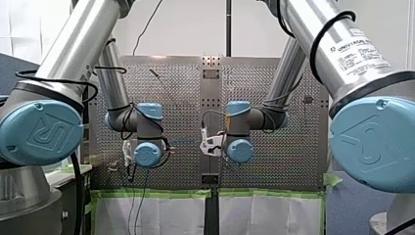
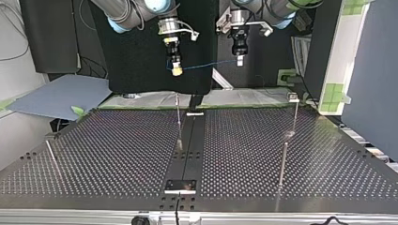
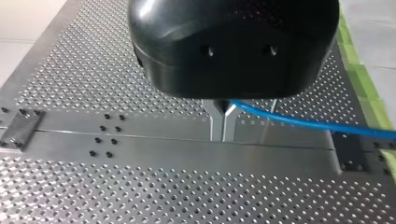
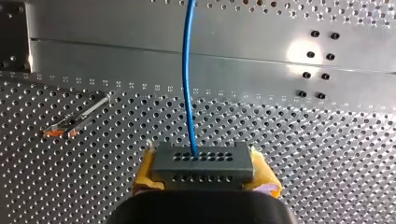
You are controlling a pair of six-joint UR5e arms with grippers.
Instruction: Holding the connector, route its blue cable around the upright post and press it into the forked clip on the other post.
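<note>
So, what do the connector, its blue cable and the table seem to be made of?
Connector: dull grey, probably moulded plastic, with two neat rows of small holes and no shine.
Blue cable: smooth, slightly glossy sheath, likely plastic or rubber insulation; it curves gently.
Table: bare metal, perhaps aluminium, with a brushed sheen, a bright glare spot and drilled holes.

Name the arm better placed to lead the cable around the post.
Right, probably: the right claw clamps the connector, the blue cable trailing from it; the left claw only pinches the cable further along.
</note>
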